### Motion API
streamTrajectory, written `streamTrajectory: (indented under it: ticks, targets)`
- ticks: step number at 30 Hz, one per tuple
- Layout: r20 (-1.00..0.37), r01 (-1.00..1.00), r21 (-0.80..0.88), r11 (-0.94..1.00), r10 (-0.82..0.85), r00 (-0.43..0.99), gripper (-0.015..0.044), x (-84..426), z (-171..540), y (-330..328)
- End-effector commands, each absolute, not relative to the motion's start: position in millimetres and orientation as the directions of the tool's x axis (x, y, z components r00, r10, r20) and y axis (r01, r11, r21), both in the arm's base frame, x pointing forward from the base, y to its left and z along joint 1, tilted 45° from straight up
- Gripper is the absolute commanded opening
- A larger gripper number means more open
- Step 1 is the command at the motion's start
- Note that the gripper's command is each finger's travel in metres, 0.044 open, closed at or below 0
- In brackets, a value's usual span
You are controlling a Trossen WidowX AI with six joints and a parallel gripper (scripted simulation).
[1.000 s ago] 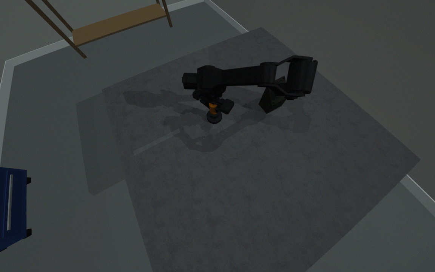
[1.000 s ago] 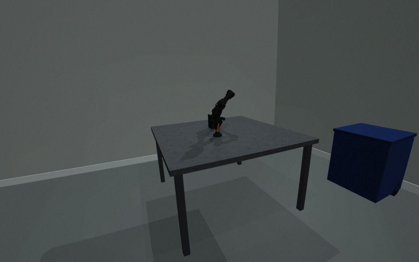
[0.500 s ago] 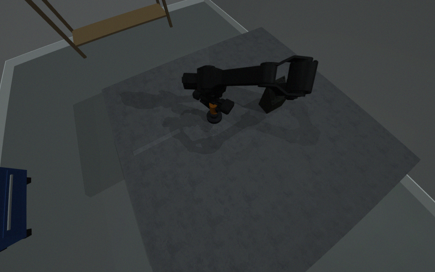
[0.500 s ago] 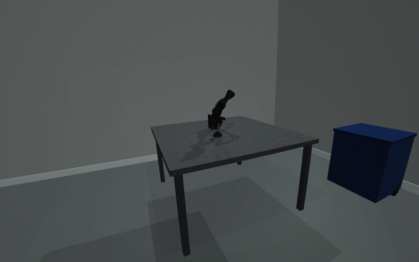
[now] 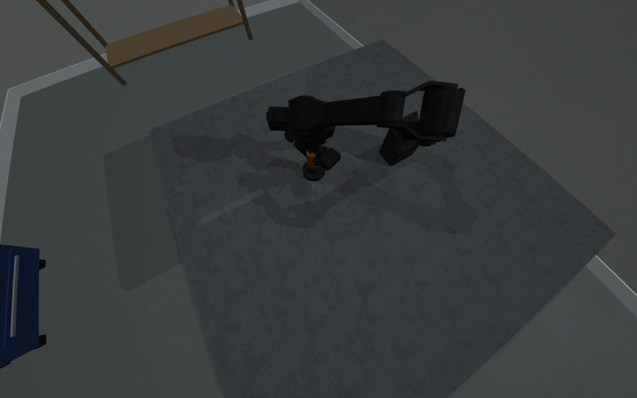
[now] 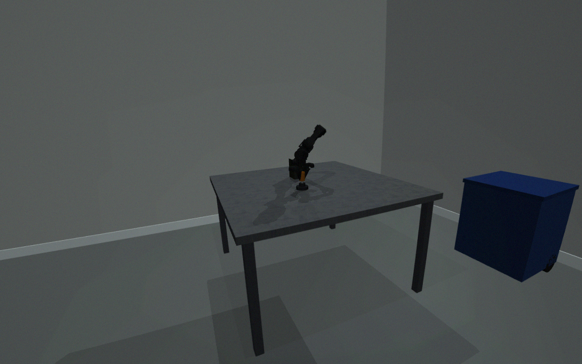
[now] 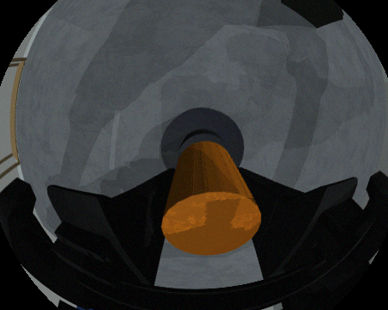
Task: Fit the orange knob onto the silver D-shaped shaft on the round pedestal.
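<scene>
The orange knob (image 5: pixel 311 159) (image 6: pixel 302 176) (image 7: pixel 209 224) stands upright between the fingers of my gripper (image 7: pixel 206 175), which is shut on it. The dark round pedestal (image 5: pixel 313 174) (image 6: pixel 302 187) (image 7: pixel 203 118) stands on the grey table, directly under the knob. In the exterior view the knob's lower end is just above the pedestal's raised middle. The silver shaft does not show; the knob covers it. The hole and its flat side are hidden underneath, so I cannot tell how the flats are turned.
The grey table (image 5: pixel 360 297) (image 6: pixel 374 194) carries the arm's dark base (image 5: pixel 396 148) to the right of the pedestal in the top view. A blue bin (image 5: pixel 1 297) (image 6: pixel 501 226) stands on the floor beyond the table. A wooden shelf (image 5: pixel 175 34) is at the upper left.
</scene>
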State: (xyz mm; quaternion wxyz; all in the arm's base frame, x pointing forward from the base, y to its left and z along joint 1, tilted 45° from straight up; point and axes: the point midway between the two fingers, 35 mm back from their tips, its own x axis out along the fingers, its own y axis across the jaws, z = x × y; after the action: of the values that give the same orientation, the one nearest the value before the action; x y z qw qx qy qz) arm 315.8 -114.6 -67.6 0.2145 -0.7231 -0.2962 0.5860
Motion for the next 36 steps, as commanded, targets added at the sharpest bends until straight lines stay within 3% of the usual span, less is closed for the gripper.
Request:
streamTrajectory:
  ticks: [1, 16, 24, 36]
  targets:
    - [-0.718, 0.173, -0.659, -0.732, 0.681, 0.143, 0.0, 317.0, -67.5, -114.4]
    - [-0.718, 0.173, -0.659, -0.732, 0.681, 0.143, 0.0, 316.7, -63.3, -116.4]
    - [-0.718, -0.034, -0.691, -0.722, 0.681, 0.143, 0.0, 316.2, -65.2, -117.0]
    - [-0.718, -0.034, -0.691, -0.722, 0.681, 0.143, 0.0, 317.1, -67.4, -114.1]
